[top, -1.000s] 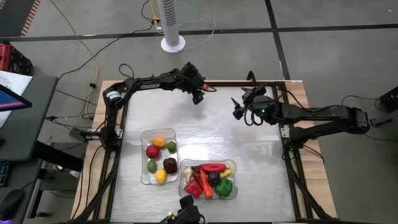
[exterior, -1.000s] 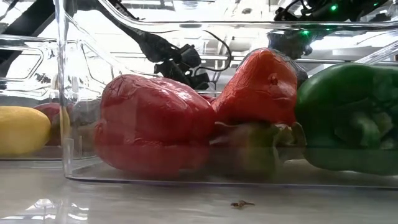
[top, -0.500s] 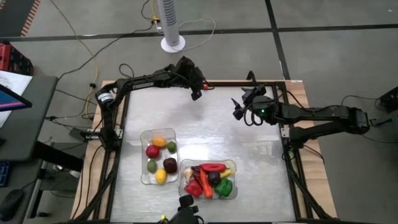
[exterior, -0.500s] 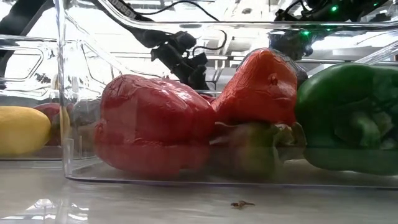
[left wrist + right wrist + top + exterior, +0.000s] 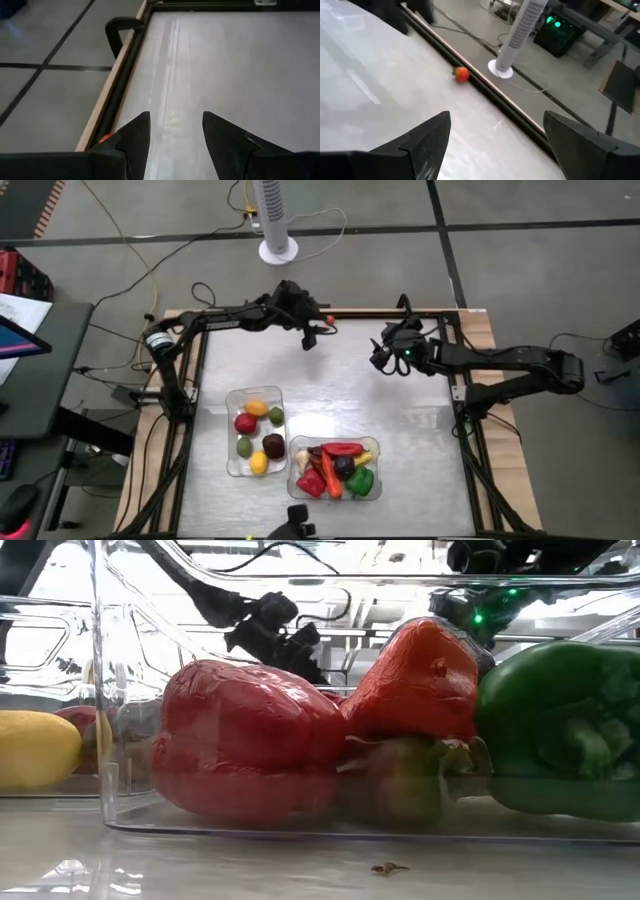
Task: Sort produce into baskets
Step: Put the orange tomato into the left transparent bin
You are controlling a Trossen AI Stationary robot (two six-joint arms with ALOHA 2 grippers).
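Observation:
All the produce I can see, bar one piece, lies in two clear baskets near the front edge. The left basket [image 5: 232, 395] holds rounds: a red one [image 5: 245, 423], a lemon [image 5: 259, 464], limes and a dark purple one [image 5: 273, 444]. The right basket [image 5: 294, 444] holds a red pepper [image 5: 240, 740], a green pepper [image 5: 560, 730], a red chilli [image 5: 342, 449] and others. A small red-orange piece [image 5: 462, 74] lies on the table against the far rail. My left gripper [image 5: 310, 340] hovers open and empty at the far middle. My right gripper [image 5: 378, 360] hovers open and empty to its right.
A black frame rail [image 5: 120, 85] runs round the table's edges. Bare tabletop [image 5: 340, 395] lies between the grippers and the baskets. A white fan stand [image 5: 278, 250] and cables are on the floor beyond the far edge.
My left gripper has drawn back a little toward the table's far left and stays open. My right gripper has shifted slightly toward the left. The baskets and produce have not moved.

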